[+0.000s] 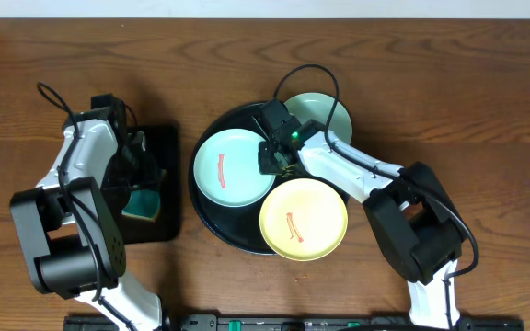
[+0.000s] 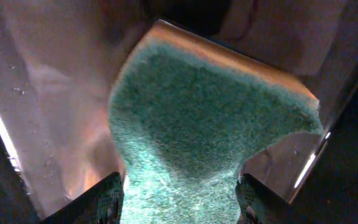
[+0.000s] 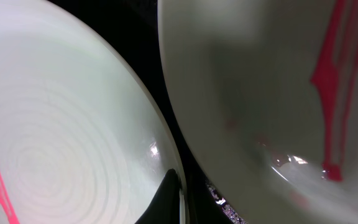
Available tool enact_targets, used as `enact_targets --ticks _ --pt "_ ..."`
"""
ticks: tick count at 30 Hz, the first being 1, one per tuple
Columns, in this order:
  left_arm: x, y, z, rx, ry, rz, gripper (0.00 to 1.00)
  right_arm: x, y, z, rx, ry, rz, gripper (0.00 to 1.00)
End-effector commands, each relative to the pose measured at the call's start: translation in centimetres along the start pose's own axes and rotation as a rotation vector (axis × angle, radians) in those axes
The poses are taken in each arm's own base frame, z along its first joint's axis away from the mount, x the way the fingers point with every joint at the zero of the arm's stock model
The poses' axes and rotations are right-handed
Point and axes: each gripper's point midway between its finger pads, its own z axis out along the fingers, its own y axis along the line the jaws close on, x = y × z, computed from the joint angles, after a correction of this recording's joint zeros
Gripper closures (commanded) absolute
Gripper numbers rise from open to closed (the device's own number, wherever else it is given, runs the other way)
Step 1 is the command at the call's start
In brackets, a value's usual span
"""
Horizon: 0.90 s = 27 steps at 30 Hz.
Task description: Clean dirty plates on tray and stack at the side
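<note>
The round black tray (image 1: pixel 208 210) holds three plates. A mint-blue plate (image 1: pixel 228 167) with a red streak lies at its left. A yellow plate (image 1: pixel 304 221) with a red streak overhangs its front right. A second mint-blue plate (image 1: pixel 325 110) lies at the back right. My right gripper (image 1: pixel 279 164) is low between the plates. In the right wrist view my right gripper (image 3: pixel 188 186) pinches the rim of the streaked mint-blue plate (image 3: pixel 61 124), with the yellow plate (image 3: pixel 260 93) right beside it. My left gripper (image 1: pixel 141 179) is closing on a green sponge (image 1: pixel 141 202).
The sponge (image 2: pixel 210 124) sits between the left fingers (image 2: pixel 179 199) over a smaller rectangular black tray (image 1: pixel 166 138) at the left. Bare wood tabletop (image 1: pixel 449 92) lies to the right of and behind the round tray. The right arm's cable loops over the back plate.
</note>
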Motion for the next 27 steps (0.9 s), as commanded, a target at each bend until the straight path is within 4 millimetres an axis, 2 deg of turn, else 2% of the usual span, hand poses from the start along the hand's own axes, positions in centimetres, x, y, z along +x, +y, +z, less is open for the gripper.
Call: enact_targets --ticks 1,6,13,15,16,18,19,23,27 --pt "0.2 -0.7 -0.3 0.043 -0.012 0.021 0.44 0.4 0.0 0.9 0.02 0.008 -0.021 0.97" --pt "0.5 -0.7 0.1 0.046 -0.003 0.018 0.48 0.4 0.0 0.9 0.019 0.008 -0.022 0.97" --pt "1.4 -0.3 1.8 0.019 0.008 0.018 0.5 0.4 0.0 0.9 0.02 0.008 -0.022 0.97" --pt "1.4 -0.3 1.9 0.017 0.004 0.017 0.55 0.4 0.0 0.9 0.02 0.009 -0.022 0.97" --pt "1.3 -0.3 1.9 0.016 0.001 0.012 0.63 0.4 0.0 0.9 0.02 0.008 -0.022 0.97" --pt "0.9 -0.3 1.9 0.015 -0.016 0.001 0.86 0.4 0.0 0.9 0.019 0.008 -0.022 0.98" --pt "0.6 -0.2 1.9 0.015 -0.028 -0.007 0.92 0.4 0.0 0.9 0.019 0.008 -0.022 0.98" --pt "-0.3 -0.6 1.7 0.037 -0.06 -0.027 0.93 0.4 0.0 0.9 0.019 0.008 -0.022 0.99" --pt "-1.5 -1.3 0.0 0.079 -0.095 -0.025 0.93 0.4 0.0 0.9 0.02 0.008 -0.022 0.99"
